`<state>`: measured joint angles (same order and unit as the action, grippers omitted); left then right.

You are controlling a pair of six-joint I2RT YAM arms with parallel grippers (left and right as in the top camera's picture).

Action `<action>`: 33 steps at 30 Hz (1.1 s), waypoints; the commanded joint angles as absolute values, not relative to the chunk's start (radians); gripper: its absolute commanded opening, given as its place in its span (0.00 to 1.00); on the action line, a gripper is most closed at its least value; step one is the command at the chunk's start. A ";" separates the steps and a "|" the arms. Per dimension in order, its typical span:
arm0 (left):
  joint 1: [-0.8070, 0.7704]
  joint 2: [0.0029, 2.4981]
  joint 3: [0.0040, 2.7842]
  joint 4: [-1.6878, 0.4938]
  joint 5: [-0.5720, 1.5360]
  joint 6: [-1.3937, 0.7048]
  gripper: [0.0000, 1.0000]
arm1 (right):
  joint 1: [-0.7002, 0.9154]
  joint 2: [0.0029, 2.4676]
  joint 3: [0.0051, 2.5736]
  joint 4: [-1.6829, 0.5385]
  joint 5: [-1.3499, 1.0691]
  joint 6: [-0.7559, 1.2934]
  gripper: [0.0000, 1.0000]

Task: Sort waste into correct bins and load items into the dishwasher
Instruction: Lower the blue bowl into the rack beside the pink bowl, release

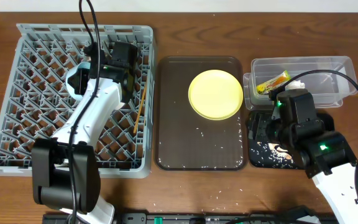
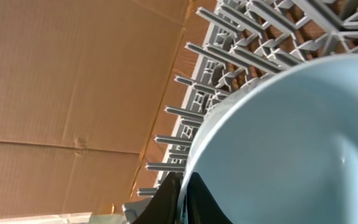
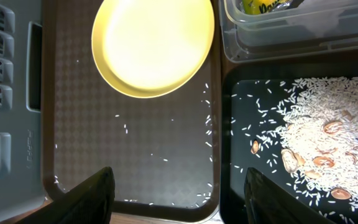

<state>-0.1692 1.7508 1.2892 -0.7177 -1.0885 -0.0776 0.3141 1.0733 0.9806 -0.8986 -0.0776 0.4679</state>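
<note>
Rack on the left: your left gripper pinches the blue bowl, your right gripper hangs jaws apart

The rack was dull grey moulded plastic. The bowl looked smooth and faintly glossy, a pale blue. The chopsticks were bare light wood. The bench showed brown wood grain with a low sheen. The brown tray had a finely textured, matt plastic face. The yellow plate was smooth with a soft sheen. The tub was clear plastic, and the wrapper was shiny film. The black tray was smooth and dark, and the rice was matt white.
</note>
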 commanded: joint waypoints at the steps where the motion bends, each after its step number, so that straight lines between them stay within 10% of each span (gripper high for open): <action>1: -0.141 1.765 1.278 -0.722 -1.145 -0.087 0.08 | 0.308 1.074 0.985 -0.905 -0.068 0.474 0.65; 33: -0.179 1.779 1.222 -0.700 -1.231 -0.091 0.07 | 0.308 1.074 0.985 -0.909 -0.067 0.474 0.65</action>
